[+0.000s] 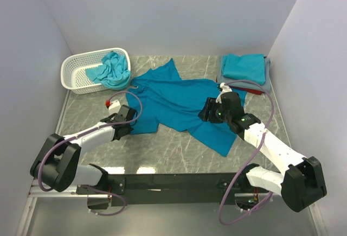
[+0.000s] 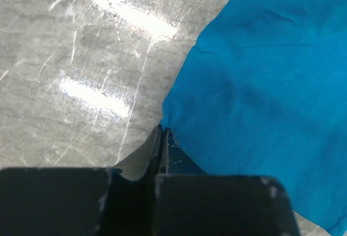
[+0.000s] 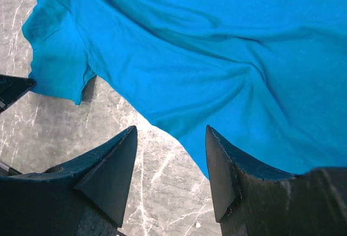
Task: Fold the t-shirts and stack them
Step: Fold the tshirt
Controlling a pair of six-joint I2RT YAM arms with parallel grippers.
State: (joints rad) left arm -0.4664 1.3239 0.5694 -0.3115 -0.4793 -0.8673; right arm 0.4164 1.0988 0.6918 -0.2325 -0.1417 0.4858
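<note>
My left gripper [image 2: 162,132] is closed, with its tips at the near-left edge of the one spread teal-blue t-shirt [image 2: 260,84] — I cannot tell whether fabric is pinched. My right gripper [image 3: 171,133] stands open over that shirt's body, right of centre. Far right: one folded stack [image 1: 244,69] — turquoise on grey, with a red edge beneath. Far left: one white basket [image 1: 76,65] holding one crumpled turquoise shirt [image 1: 114,69].
</note>
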